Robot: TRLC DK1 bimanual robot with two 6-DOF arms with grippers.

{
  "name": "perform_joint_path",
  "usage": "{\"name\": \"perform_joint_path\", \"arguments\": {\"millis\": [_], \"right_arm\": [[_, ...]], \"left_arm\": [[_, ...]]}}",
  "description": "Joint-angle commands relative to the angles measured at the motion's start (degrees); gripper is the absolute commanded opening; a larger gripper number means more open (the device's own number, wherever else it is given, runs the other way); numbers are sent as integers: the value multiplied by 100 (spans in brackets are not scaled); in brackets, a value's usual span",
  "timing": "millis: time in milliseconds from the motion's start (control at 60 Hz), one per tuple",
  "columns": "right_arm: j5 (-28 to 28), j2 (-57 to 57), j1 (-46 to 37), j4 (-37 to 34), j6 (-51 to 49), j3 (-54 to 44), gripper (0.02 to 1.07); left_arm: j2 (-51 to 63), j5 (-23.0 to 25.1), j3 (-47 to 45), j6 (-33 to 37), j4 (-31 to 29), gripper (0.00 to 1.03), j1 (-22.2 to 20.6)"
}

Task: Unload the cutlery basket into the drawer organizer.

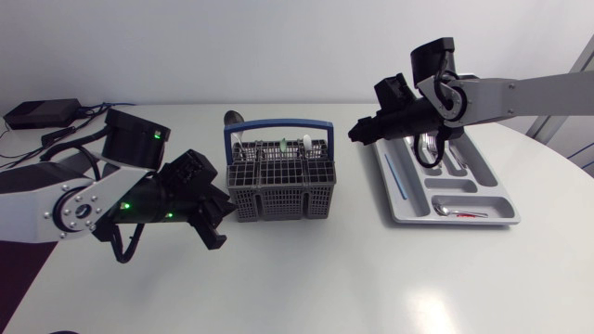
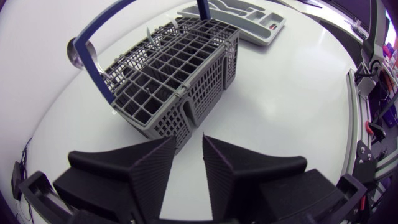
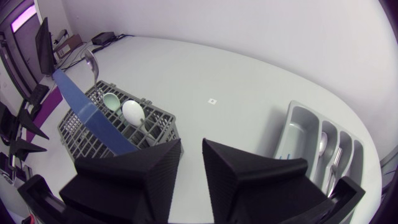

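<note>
The cutlery basket [image 1: 278, 172] sat on the desk [image 1: 306, 278] with spoons [image 3: 132, 112] in it, the drawer organizer [image 1: 450, 181] to its right, both jaws parted and empty — between picks, I judged — so the right jaws next needed to close on a spoon.

The right arm [image 1: 501, 93] covers one end of the drawer organizer [image 1: 401, 211], hiding parts of the cutlery [image 1: 431, 153] under it. The cutlery basket [image 1: 278, 197] conceals all but the tips of its pieces [image 1: 306, 143]. A red-marked item [image 1: 464, 214] in the organizer's crosswise compartment is too small to identify.
</note>
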Motion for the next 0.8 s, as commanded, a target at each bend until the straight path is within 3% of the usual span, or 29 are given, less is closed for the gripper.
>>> {"name": "perform_joint_path", "arguments": {"millis": [0, 433, 783], "right_arm": [[-124, 229, 76, 45, 245, 184, 8], [-1065, 484, 322, -324, 535, 650, 8], [-1522, -193, 462, -456, 421, -202, 8]], "left_arm": [[239, -45, -156, 80, 144, 16, 33], [1109, -300, 29, 72, 1005, 15, 112], [1610, -300, 231, 72, 1401, 15, 498]]}}
